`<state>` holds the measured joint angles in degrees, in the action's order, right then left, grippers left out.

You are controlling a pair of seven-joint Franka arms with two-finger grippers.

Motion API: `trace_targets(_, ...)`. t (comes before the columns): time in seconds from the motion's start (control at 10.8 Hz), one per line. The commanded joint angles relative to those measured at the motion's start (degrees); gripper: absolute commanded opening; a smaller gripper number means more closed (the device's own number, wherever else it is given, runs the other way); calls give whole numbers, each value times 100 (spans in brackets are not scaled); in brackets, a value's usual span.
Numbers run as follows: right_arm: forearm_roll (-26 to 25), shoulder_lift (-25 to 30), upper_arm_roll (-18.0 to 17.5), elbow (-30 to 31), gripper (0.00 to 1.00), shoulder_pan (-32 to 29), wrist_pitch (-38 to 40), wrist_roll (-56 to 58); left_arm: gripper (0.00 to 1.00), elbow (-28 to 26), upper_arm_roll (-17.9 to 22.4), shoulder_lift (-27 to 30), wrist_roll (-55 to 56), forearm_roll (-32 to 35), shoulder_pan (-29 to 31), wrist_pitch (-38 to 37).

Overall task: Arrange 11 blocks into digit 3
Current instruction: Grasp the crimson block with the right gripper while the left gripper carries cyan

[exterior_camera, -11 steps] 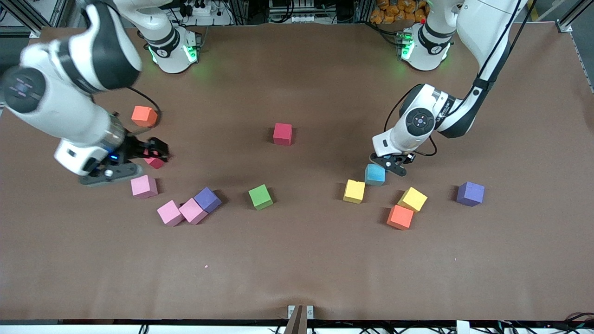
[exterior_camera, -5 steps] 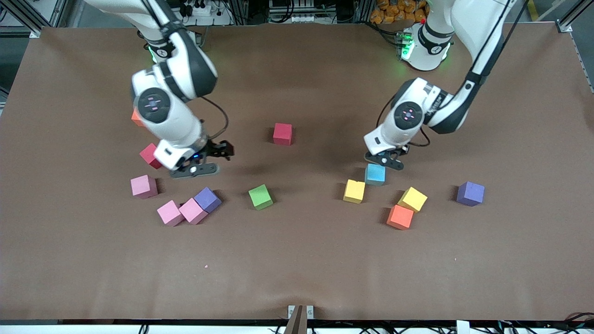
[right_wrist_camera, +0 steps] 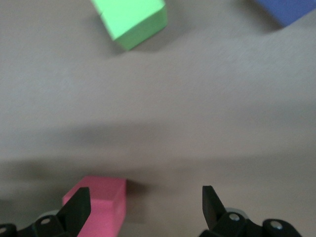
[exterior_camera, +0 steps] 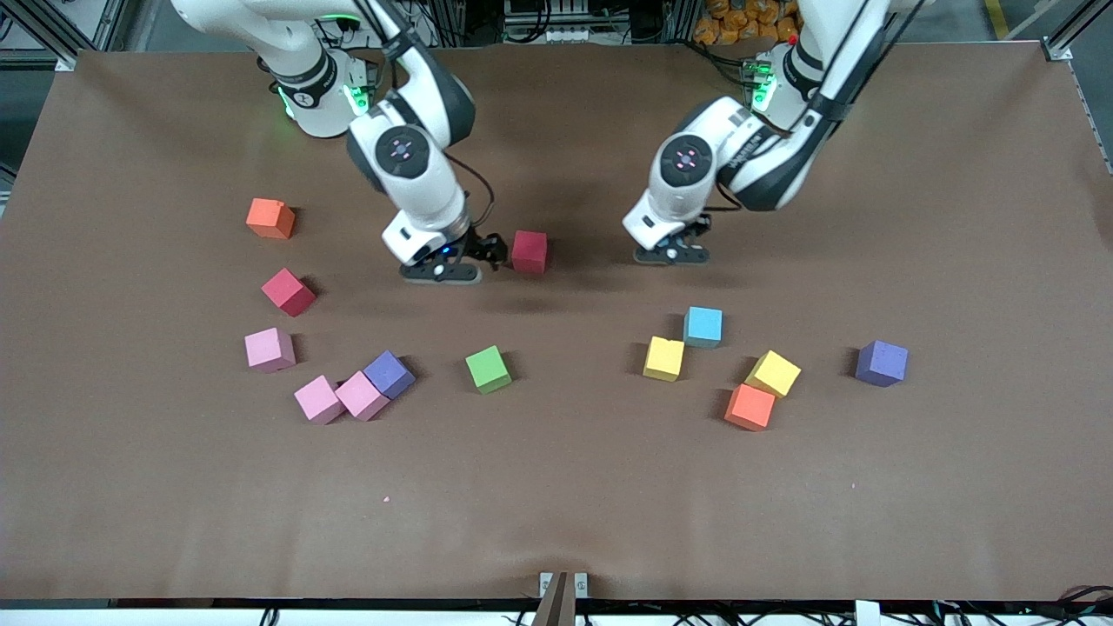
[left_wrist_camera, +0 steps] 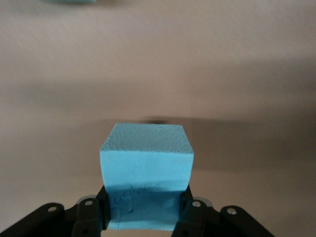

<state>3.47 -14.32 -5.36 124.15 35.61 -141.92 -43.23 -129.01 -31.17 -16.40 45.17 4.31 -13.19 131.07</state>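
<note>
Plainly no figure stands yet: the brown table [exterior_camera: 556, 504], matte and faintly creased, with frame rails and cables past its edge by my bases, carries only scattered blocks, so I judge this an early carry-and-place step. My landmark is the crimson block [exterior_camera: 529, 251] in the middle. My right gripper [exterior_camera: 489, 252] hangs low just beside it, toward the right arm's end, jaws spread and holding nothing; the right wrist view shows one finger [right_wrist_camera: 79, 210] close against that cube. My left gripper [exterior_camera: 674, 255] is up over bare table toward the left arm's end from the crimson block, pinching a cyan block [left_wrist_camera: 145, 158] between its pads. Nearer the front camera than the landmark lie the green block [exterior_camera: 488, 369], a yellow block [exterior_camera: 664, 358] and a second cyan block [exterior_camera: 703, 327]. Next, I think, the held cube needs setting down square where the digit's top stroke begins, with room left for its neighbours.
</note>
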Motion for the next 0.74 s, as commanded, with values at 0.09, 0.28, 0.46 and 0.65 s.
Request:
trace_targets(0.09,119,-377,70,249,100,709,-1044,-692,36,-80,-74,-3,807,-519,-481,277)
trace_targets(0.28,75,-554,79,241,100,807,-1224,-775,36,-80,-74,-161,1230,-554,-719,445)
trace_targets(0.46,-188,-632,96,215,100,930,-1233,-783,35,-81,-82,-197,1354,-598,-807,454)
trace_targets(0.65,-189,-729,97,171,100,930,-1277,-783,34,-80,-100,-214,1372,-800,-1001,515)
